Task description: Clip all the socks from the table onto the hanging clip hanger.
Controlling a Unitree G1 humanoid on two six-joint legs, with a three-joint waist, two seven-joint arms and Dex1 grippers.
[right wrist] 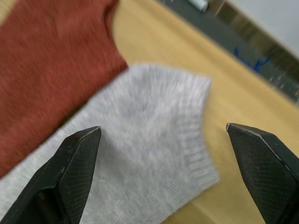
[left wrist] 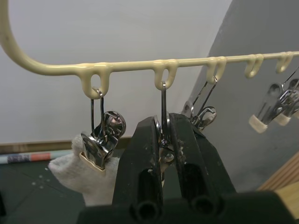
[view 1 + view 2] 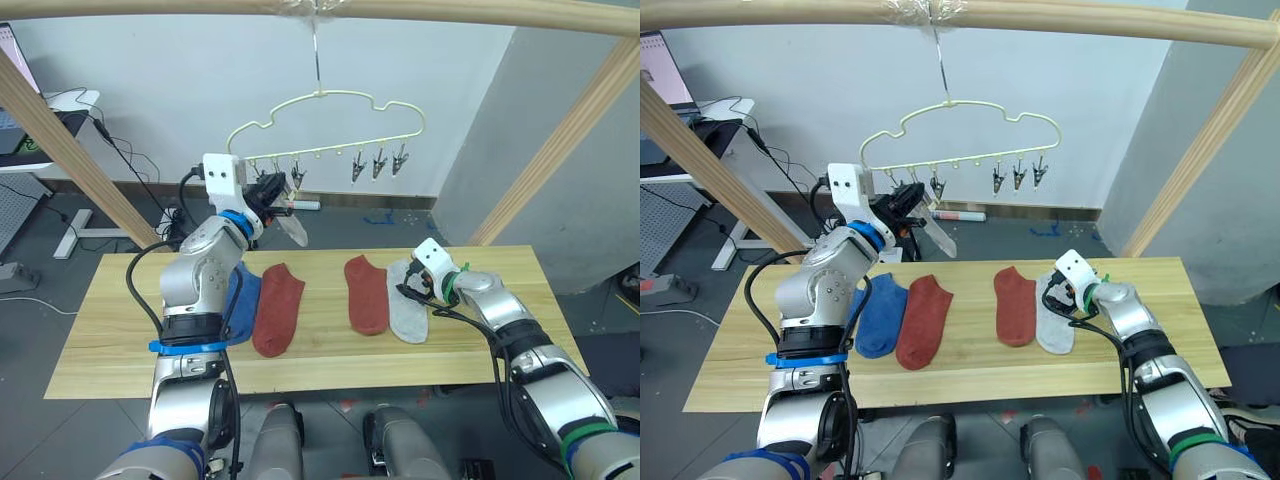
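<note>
The clip hanger (image 3: 322,125) hangs by its hook from the wooden bar (image 3: 320,12) overhead, above the far edge of the table (image 3: 120,345). Six metal clips hang along its lower bar.

Left gripper (image 2: 162,154) is raised to the hanger's left end. Its two black fingers are pressed close together around the second clip (image 2: 163,140), squeezing it. The first clip (image 2: 100,144), just beside it, already bites the edge of a pale grey sock (image 2: 86,179); in the head views that hung sock (image 3: 291,228) dangles tilted below the gripper. A third clip (image 2: 203,114) hangs just behind the fingers, and three more clips (image 3: 377,165) hang free at the right end.

On the table four socks lie flat. A blue sock (image 3: 878,315) lies at the left, partly hidden by the left arm, touching a red sock (image 3: 923,320). Well apart, to the right, a second red sock (image 3: 1016,305) lies with a grey sock (image 3: 1053,325) against its right edge, slightly overlapping.

Right gripper (image 1: 163,135) hovers low over the cuff end of that grey sock, jaws spread wide, one finger on each side of the cuff and nothing held. I cannot tell whether the fingertips touch the fabric.
</note>
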